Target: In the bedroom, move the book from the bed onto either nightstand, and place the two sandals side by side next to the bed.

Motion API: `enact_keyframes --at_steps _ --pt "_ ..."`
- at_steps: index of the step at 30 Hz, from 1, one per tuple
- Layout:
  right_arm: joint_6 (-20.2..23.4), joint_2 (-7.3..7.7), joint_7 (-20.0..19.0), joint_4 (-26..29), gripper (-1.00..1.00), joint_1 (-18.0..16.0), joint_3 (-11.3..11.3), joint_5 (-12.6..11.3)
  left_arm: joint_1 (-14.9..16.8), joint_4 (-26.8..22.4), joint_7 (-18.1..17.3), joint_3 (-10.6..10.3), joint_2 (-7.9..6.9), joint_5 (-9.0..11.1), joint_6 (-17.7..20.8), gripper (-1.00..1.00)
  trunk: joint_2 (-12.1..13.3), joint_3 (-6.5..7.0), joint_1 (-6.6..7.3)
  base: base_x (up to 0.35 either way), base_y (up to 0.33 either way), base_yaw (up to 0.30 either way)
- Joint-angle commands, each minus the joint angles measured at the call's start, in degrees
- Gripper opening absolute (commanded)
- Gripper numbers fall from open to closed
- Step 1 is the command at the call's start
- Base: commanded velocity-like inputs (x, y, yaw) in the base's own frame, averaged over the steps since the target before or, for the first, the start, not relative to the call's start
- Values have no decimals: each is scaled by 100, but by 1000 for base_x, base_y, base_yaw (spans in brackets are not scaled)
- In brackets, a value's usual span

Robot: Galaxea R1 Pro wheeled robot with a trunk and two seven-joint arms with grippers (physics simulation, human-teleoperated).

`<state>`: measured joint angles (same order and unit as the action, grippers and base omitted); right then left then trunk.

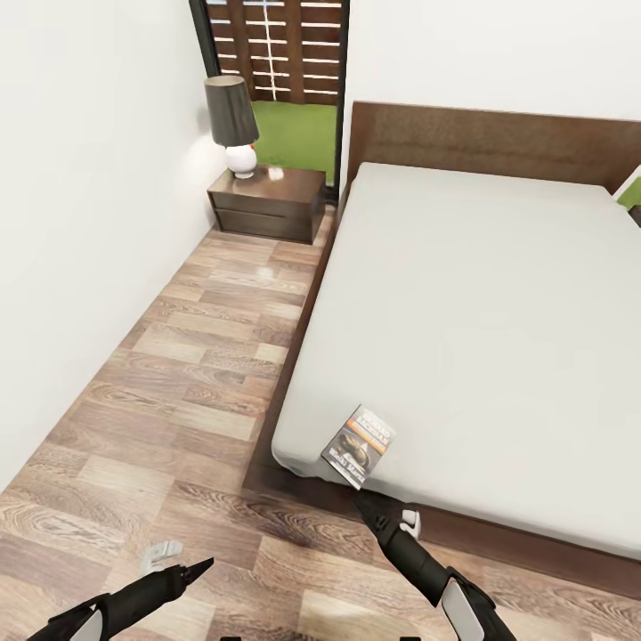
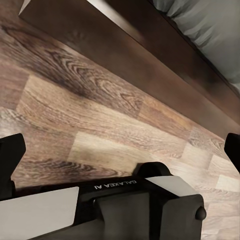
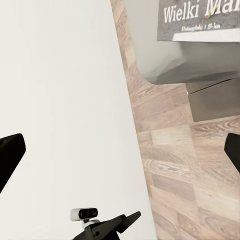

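1. Bed (image 1: 481, 294): a plain grey mattress is seen on a dark wooden frame.
2. Wood-plank floor (image 1: 178, 383) and white walls are seen; a two-drawer nightstand (image 1: 267, 203) is topped by a lamp (image 1: 233, 125).
3. Book (image 1: 359, 445), dark-covered, is laid at the mattress's near corner.
4. Right gripper (image 1: 365, 509) is held below it, fingers apart; left gripper (image 1: 203, 566) likewise spread.

Bed: you see the bed (image 1: 499, 294), a dark brown frame and headboard under a plain light grey mattress.
On the bed: the book (image 1: 360, 445) lies flat at the mattress's near left corner, just beside the edge.
Floor: the floor (image 1: 187, 374) is brown wood plank, running between the white wall and the bed's left side.
Nightstand: the nightstand (image 1: 267, 203) stands on the floor beside the headboard, under the window.
On the nightstand: a lamp (image 1: 234, 123) with a dark shade stands on top.
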<state>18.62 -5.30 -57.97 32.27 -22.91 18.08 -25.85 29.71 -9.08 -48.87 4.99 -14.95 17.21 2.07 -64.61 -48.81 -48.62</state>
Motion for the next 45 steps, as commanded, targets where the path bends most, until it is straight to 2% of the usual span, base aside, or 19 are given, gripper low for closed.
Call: enact_keyframes --at_steps 1,5,7,8,9,12,15,17,23,45 --pt "54 -6 -20 0 100 -3 29 -8 3 3 -27 46 1 -25 22 100 -2 -3 0 -2 0 0" --pt "52 -6 -18 -1 100 -3 32 -18 3 3 -27 46 1 -25 22 100 -2 -3 0 -1 0 0" --pt "47 -9 -20 -3 100 -3 37 -100 2 3 -27 46 1 -25 22 100 -2 -3 0 0 0 0" --pt "43 -11 -20 -5 100 -3 40 -229 3 3 -27 46 1 -25 22 100 -2 -3 0 0 0 0" --pt "11 -12 -21 -10 100 -3 43 -479 5 3 -27 46 1 -25 22 100 -2 -3 0 0 0 0" --pt "-435 -14 -21 -39 100 -3 40 -1373 2 3 -27 46 1 -25 22 100 -2 -3 0 0 0 0" --pt "-916 -14 -21 -194 100 -3 34 -1843 2 3 -27 46 1 -25 22 100 -2 -3 0 0 0 0" --pt "-1069 -13 -22 -292 100 -3 32 -1964 1 3 -27 46 1 -25 22 100 -2 -3 0 0 0 0" --pt "-1212 -14 -22 -393 100 -3 22 -2077 4 3 -27 46 1 -25 22 100 -2 -3 0 0 0 0" --pt "-1229 -14 -22 -405 100 -3 20 -2091 5 3 -9 46 1 -25 22 100 -2 -3 0 0 35 0"
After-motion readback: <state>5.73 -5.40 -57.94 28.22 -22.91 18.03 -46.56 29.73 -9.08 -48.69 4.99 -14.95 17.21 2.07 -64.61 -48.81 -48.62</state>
